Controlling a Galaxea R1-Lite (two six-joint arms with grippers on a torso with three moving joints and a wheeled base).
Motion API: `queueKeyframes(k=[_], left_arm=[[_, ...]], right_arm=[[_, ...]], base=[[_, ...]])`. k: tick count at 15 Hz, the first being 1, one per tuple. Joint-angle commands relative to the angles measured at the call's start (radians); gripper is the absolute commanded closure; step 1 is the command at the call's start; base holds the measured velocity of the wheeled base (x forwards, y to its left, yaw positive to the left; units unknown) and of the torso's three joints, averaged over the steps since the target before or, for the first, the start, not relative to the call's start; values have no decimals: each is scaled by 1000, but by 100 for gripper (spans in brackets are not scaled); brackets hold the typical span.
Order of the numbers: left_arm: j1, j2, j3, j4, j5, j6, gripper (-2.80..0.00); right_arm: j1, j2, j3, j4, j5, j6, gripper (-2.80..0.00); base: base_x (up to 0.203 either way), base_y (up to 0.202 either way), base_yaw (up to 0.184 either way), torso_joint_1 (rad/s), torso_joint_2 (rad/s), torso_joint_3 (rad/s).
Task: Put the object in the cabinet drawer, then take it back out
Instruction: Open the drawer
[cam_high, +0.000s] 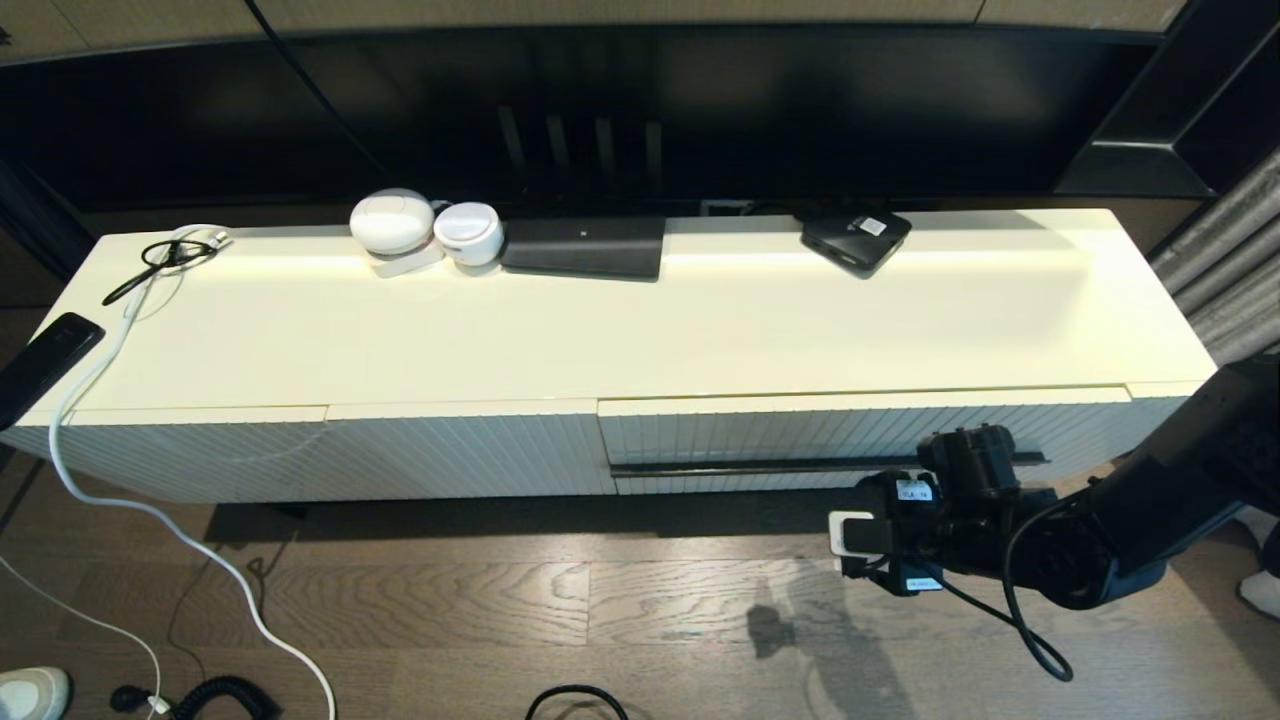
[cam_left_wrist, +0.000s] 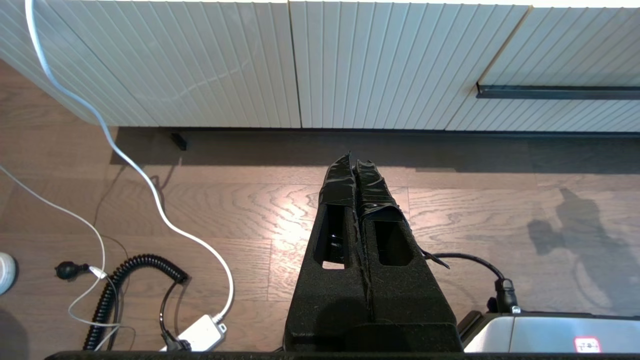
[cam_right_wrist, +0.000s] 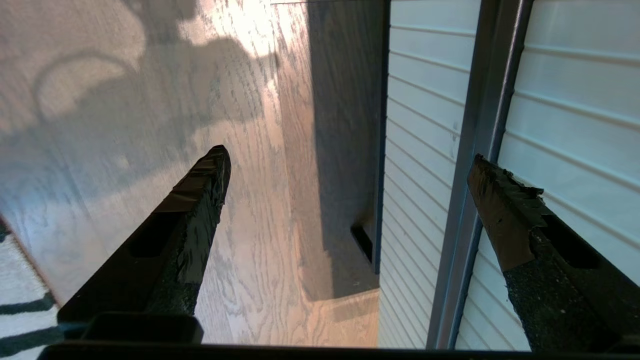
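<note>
Drawer (cam_high: 860, 440) shut, lower right of head view; umbrella nowhere visible. My right claw (cam_high: 975, 455) spread wide at handle bar (cam_high: 760, 467). I straddle bar squarely, close, pull straight. Left claw (cam_left_wrist: 356, 172) closed, parked.

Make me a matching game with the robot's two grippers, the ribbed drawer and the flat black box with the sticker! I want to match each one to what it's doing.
Things:
1. right gripper
2. left gripper
3. cream-white ribbed drawer with a long thin black handle bar
4. flat black box with a white label

States:
A. fingers pressed together, above the wooden floor
B. closed, flush with the cabinet front
C. fingers wide apart, holding nothing, next to the handle bar
D. lying on the cabinet top

Pairs: 1-C, 2-A, 3-B, 4-D
</note>
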Motion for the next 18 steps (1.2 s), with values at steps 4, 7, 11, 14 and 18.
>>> queueKeyframes(k=[4, 7, 11, 14, 18], left_arm=[[0, 0, 2, 0, 1, -1, 0], [0, 0, 0, 0, 1, -1, 0], [-1, 0, 2, 0, 1, -1, 0], [0, 0, 2, 0, 1, -1, 0], [0, 0, 2, 0, 1, -1, 0]], right_arm=[[0, 43, -51, -5, 3, -7, -280], [-2, 55, -82, -5, 3, -7, -280], [-8, 74, -112, -7, 3, -8, -280], [-13, 106, -138, -34, 3, -11, -280], [-20, 132, -172, -35, 1, -11, -280]], base=[[0, 0, 0, 0, 0, 0], [0, 0, 0, 0, 0, 0], [0, 0, 0, 0, 0, 0], [0, 0, 0, 0, 0, 0], [0, 0, 0, 0, 0, 0]])
